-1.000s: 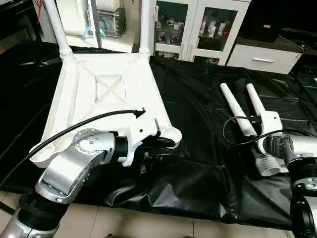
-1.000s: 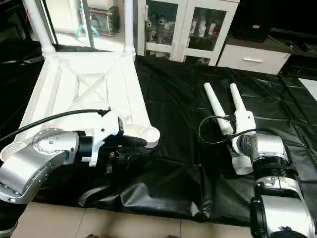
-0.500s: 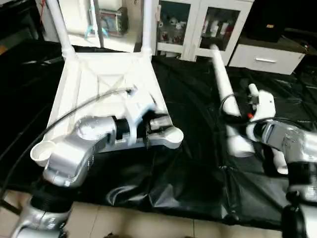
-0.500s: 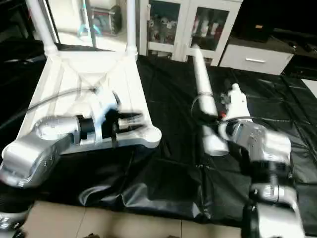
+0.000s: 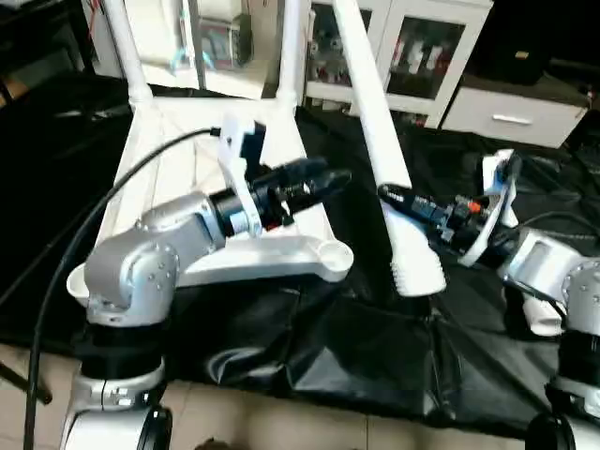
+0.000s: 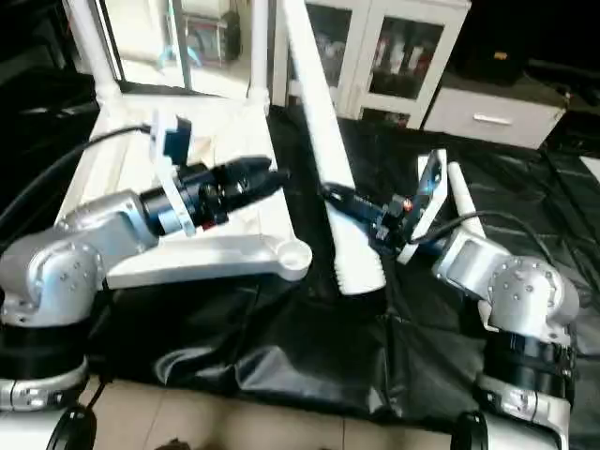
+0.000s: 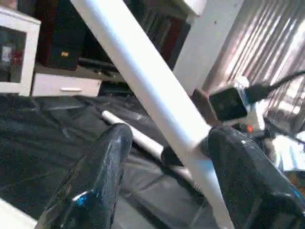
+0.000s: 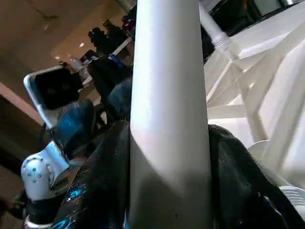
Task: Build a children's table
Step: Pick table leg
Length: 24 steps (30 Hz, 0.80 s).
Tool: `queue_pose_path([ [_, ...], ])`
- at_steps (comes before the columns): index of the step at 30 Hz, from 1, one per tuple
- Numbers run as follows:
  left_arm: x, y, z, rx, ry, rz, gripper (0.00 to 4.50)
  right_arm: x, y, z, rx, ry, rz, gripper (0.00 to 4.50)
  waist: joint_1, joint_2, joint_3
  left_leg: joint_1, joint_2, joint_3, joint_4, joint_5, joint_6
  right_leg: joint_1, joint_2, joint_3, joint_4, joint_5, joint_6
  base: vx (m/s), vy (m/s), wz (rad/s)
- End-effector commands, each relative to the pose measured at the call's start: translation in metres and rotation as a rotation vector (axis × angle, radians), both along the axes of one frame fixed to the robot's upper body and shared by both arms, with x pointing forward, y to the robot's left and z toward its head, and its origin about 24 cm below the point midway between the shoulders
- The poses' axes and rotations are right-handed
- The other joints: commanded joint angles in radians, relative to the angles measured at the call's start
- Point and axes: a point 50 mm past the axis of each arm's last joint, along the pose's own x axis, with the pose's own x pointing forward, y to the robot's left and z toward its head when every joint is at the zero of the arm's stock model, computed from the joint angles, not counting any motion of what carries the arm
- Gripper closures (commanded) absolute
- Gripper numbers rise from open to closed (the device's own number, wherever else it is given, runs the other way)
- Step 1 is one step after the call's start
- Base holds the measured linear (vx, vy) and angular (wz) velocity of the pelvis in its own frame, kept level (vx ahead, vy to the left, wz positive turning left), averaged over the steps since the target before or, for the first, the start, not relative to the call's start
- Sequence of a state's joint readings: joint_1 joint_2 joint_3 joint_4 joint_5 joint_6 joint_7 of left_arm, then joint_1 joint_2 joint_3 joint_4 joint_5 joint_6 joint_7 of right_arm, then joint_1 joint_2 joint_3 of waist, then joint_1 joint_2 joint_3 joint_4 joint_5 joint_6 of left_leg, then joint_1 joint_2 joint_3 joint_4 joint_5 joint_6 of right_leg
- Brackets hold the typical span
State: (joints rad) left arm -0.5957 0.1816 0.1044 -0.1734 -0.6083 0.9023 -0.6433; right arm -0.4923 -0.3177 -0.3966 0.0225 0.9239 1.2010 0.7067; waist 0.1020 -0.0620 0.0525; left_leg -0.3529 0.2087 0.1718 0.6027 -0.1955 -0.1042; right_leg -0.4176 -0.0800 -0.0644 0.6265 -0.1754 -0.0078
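Right gripper: the right gripper point(image 5: 398, 195) was closed around a long white leg point(image 5: 375, 141), its two black fingers point(image 8: 102, 191) pressed against either side of the tube, as the right wrist view showed.
Held leg: it was lifted off the black sheet and tilted, its ribbed wide end point(image 6: 359, 274) lowest and hanging just beside the near right corner socket point(image 5: 333, 253) of the table top, its thin end rising toward the cabinets at the back.
Left gripper: the left gripper point(image 5: 333, 178) held nothing; its black fingers point(image 7: 97, 181) stood apart, raised above the table top's near right edge and pointing toward the held leg, which crossed just beyond the fingertips in the left wrist view.
Table top: the white table top point(image 5: 178, 178) lay upside down on the black sheet point(image 5: 309, 356), ribbed underside up, to the robot's left.
Fitted legs: two legs stood upright in the far corner sockets, the far left leg point(image 5: 122, 47) and the far right leg point(image 5: 291, 47).
Near sockets: the near right corner socket was empty; the near left one was mostly hidden behind the left arm.
Spare leg: another white leg point(image 6: 466, 202) lay on the black sheet behind the right arm, partly hidden by it.
Background: white glass-door cabinets point(image 5: 422, 56) and a low drawer unit point(image 5: 511, 103) stood beyond the sheet.
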Motion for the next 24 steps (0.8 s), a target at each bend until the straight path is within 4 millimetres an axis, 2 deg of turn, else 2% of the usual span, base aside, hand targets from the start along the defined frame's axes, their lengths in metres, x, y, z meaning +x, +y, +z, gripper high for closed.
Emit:
queue_pose_path([
  [1,-0.001,-0.003,0.007,-0.015,-0.003,-0.009,1.14,-0.004,-0.003,0.005,0.011,-0.027,0.005,2.68,0.004,-0.007,-0.064,-0.004,0.009,0.004,-0.07,-0.121,-0.004,0.058,-0.046,0.037,-0.085,-0.288,-0.118,0.0,0.0,0.0],
  [2,-0.002,-0.003,0.008,-0.019,-0.001,-0.012,1.14,-0.006,-0.002,0.006,0.011,-0.03,0.011,2.68,0.005,-0.007,-0.066,-0.005,0.009,0.004,-0.07,-0.105,-0.004,0.059,-0.045,0.038,-0.081,-0.258,-0.121,0.0,0.0,0.0],
  [3,-0.002,-0.004,0.008,-0.021,0.002,-0.013,0.9,-0.006,-0.002,0.006,0.01,-0.03,0.013,2.68,0.007,-0.007,-0.067,-0.005,0.009,0.004,-0.069,-0.09,-0.002,0.06,-0.046,0.038,-0.079,-0.234,-0.125,0.0,0.0,0.0],
  [5,-0.002,-0.004,0.008,-0.022,0.005,-0.012,0.76,-0.007,-0.001,0.007,0.009,-0.032,0.014,2.68,0.008,-0.007,-0.067,-0.006,0.009,0.005,-0.069,-0.082,-0.001,0.059,-0.045,0.038,-0.078,-0.221,-0.129,0.0,0.0,0.0],
  [11,0.0,-0.009,0.009,-0.057,0.051,-0.007,0.28,-0.017,0.008,0.005,-0.055,-0.061,0.072,2.68,0.013,-0.008,-0.066,-0.007,0.009,0.004,-0.07,-0.085,-0.004,0.062,-0.047,0.038,-0.08,-0.228,-0.118,0.0,0.0,0.0],
  [14,-0.001,-0.014,0.009,-0.082,0.117,-0.047,0.05,-0.026,0.015,0.005,-0.07,-0.08,0.13,2.68,0.015,-0.01,-0.064,-0.008,0.009,0.005,-0.07,-0.099,-0.008,0.061,-0.047,0.037,-0.084,-0.265,-0.108,0.0,0.0,0.0],
  [20,0.005,-0.016,0.01,-0.132,0.197,-0.074,0.0,-0.032,0.018,0.002,-0.097,-0.098,0.177,2.68,0.018,-0.009,-0.064,-0.01,0.007,0.003,-0.07,-0.1,-0.012,0.061,-0.047,0.036,-0.091,-0.282,-0.084,0.0,0.0,0.0],
  [23,0.007,-0.016,0.01,-0.157,0.22,-0.069,0.0,-0.034,0.02,0.0,-0.117,-0.099,0.19,2.68,0.019,-0.011,-0.065,-0.012,0.007,0.001,-0.069,-0.091,-0.008,0.063,-0.047,0.036,-0.088,-0.263,-0.084,0.0,0.0,0.0],
  [24,0.008,-0.016,0.011,-0.178,0.23,-0.075,0.0,-0.035,0.02,-0.001,-0.132,-0.1,0.193,2.68,0.019,-0.008,-0.066,-0.012,0.007,0.0,-0.069,-0.084,-0.007,0.063,-0.047,0.036,-0.086,-0.251,-0.091,0.0,0.0,0.0],
])
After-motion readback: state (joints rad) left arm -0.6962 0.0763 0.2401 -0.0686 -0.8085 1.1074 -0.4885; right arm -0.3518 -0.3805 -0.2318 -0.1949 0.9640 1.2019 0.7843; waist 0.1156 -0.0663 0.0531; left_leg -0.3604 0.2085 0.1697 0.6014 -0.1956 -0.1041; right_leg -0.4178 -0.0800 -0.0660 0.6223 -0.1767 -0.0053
